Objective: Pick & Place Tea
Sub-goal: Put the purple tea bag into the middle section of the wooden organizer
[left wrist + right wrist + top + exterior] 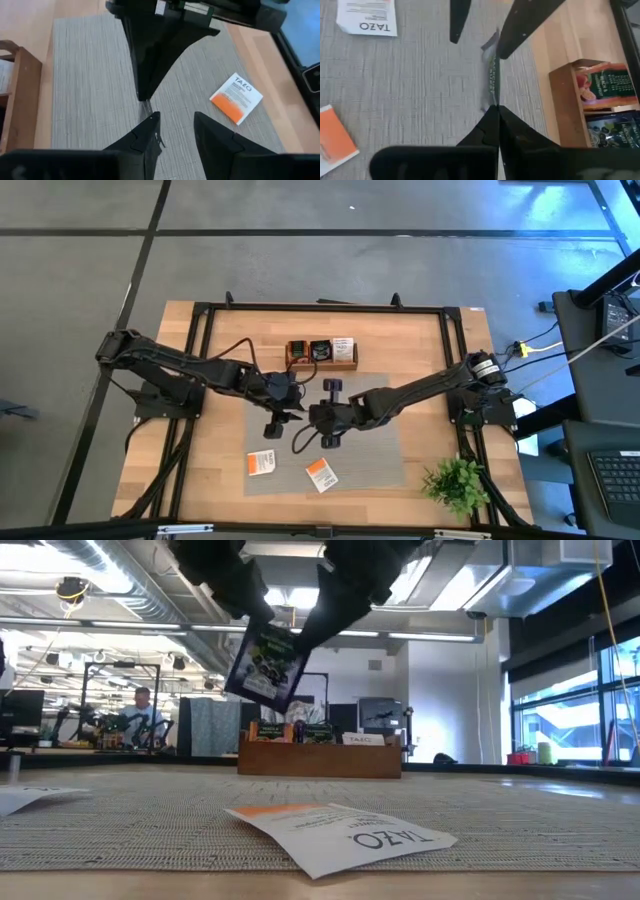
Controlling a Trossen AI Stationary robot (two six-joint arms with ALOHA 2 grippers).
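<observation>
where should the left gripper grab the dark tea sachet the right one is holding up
Take the dark tea sachet by its free edge, opposite the shut right gripper. It hangs on edge above the mat, so the open left gripper should come in slanting down, one finger on each flat face.

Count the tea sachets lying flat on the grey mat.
2: one white-and-orange sachet toward the left arm's side, another beside it nearer the middle. A dark sachet is held up in the right hand, not on the mat; others sit in the tray.
</observation>
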